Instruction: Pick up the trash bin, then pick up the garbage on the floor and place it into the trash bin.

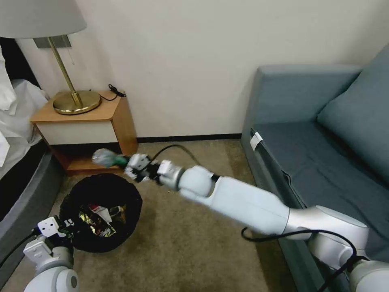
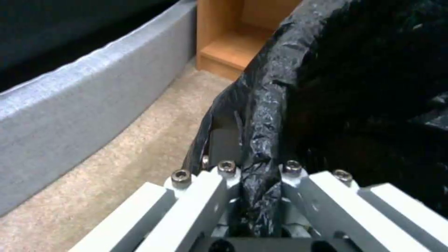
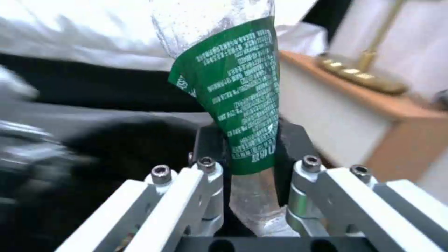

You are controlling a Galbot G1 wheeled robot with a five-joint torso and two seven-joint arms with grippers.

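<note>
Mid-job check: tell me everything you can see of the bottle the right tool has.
The bottle is clear, crumpled plastic with a green label printed in white. The right tool is shut on it near one end, its fingers pressing both sides. It is off the floor, sticking out sideways toward the nightstand, just past the far rim of the trash bin. Its cap is hidden.

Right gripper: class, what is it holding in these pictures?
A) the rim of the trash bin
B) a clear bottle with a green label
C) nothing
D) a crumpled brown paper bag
B: the right gripper is shut on the green-labelled bottle, carried beside the nightstand above the trash bin.
</note>
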